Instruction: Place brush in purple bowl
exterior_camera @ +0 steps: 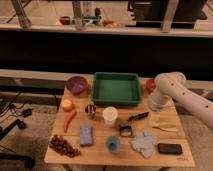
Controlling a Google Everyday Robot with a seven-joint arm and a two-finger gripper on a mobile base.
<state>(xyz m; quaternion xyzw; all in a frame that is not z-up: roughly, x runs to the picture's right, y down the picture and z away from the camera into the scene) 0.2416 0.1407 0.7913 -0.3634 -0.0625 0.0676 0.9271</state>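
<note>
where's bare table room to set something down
Bare: front edge between the dark grapes and small blue cup; right side between pale napkin and black phone. Crowded around the black brush. The gripper hangs right of the green tray.
</note>
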